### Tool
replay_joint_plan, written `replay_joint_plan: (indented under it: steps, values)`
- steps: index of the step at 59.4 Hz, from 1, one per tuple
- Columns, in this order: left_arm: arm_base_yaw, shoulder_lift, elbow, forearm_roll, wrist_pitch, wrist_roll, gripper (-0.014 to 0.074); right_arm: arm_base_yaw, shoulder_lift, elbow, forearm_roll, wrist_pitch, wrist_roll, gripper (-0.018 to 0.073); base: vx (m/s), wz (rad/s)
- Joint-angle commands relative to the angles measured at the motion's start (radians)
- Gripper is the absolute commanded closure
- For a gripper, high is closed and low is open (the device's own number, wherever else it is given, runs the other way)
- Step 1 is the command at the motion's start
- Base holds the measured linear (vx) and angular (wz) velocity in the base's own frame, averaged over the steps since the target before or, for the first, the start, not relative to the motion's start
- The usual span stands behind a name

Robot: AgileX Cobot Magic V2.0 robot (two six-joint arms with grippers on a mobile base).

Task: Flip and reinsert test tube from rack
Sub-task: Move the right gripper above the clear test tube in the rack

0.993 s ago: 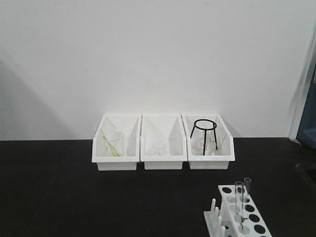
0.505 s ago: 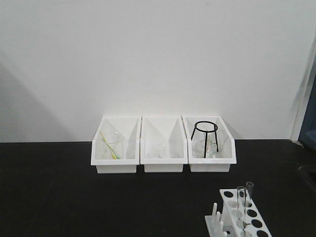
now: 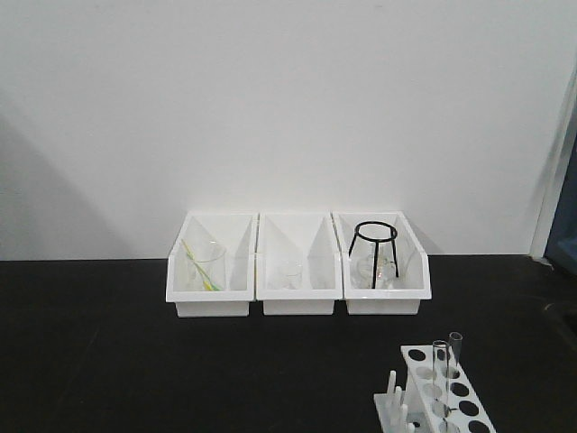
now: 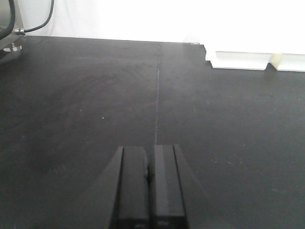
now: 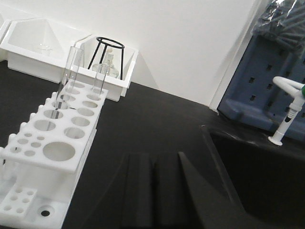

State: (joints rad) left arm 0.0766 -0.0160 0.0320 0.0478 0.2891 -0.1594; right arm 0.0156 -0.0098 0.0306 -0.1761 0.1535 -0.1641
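Table [image 3: 108,343]: black, fills the lower half of the front view.
Bins [image 3: 297,295]: three, white, side by side at centre.
Rack [image 3: 455,400]: lower right corner of the front view; left side of the right wrist view [image 5: 85,143].
Left gripper [image 4: 149,152]: jaws pressed together, empty, bottom centre.
Right gripper [image 5: 152,160]: jaws together, empty, right of the rack.
Test tubes [image 5: 70,71]: two, clear, upright in the rack's far holes.
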Motion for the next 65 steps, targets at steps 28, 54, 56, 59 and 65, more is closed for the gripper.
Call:
replay_joint_plan:
  steps: [28, 54, 56, 59, 65]
  values:
    - [-0.007, -0.011, 0.0, -0.004, -0.086, 0.0, 0.0603, -0.006, -0.011, 0.0, 0.27, -0.292, 0.108, 0.0568, 0.0, 0.0]
    - [-0.007, -0.011, 0.0, -0.004, -0.086, 0.0, 0.0603, -0.006, 0.213, -0.323, 0.207, -0.124, 0.108, 0.0563, 0.0, 0.0]
    - [-0.007, -0.011, 0.0, -0.004, -0.086, 0.0, 0.0603, -0.006, 0.244, -0.341, 0.212, -0.124, 0.108, 0.0561, 0.0, 0.0]
    - [-0.007, -0.011, 0.0, -0.004, -0.086, 0.0, 0.0603, -0.006, 0.28, -0.359, 0.213, -0.128, 0.108, 0.0559, 0.0, 0.0]
    - [-0.007, -0.011, 0.0, -0.004, -0.086, 0.0, 0.0603, -0.006, 0.357, -0.368, 0.213, -0.142, 0.108, 0.0542, 0.0, 0.0]
